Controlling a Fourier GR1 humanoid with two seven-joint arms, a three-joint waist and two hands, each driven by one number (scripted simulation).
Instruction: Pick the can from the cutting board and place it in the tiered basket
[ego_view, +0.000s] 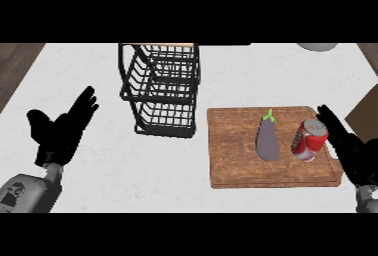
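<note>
Currently: white desk (244, 80). Black wire tiered basket (164, 90) far centre. Cutting board (236, 170) right of it. Left robot hand (63, 130) resting left, fingers straight, apart. Right robot hand (351, 150) at board's right edge, fingers straight, nothing held. Eggplant (267, 142) mid-board. Can (310, 140) between eggplant and right fingers, seemingly upright. Likely light, rigid, smooth, dentable; wrap mid-body.

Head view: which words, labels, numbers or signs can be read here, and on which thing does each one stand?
No text is readable.
can: white marks on its red side, too blurred to read.
left forearm: a dark mark on the grey shell, too small to read.
cutting board, eggplant, tiered basket: no text.
</note>
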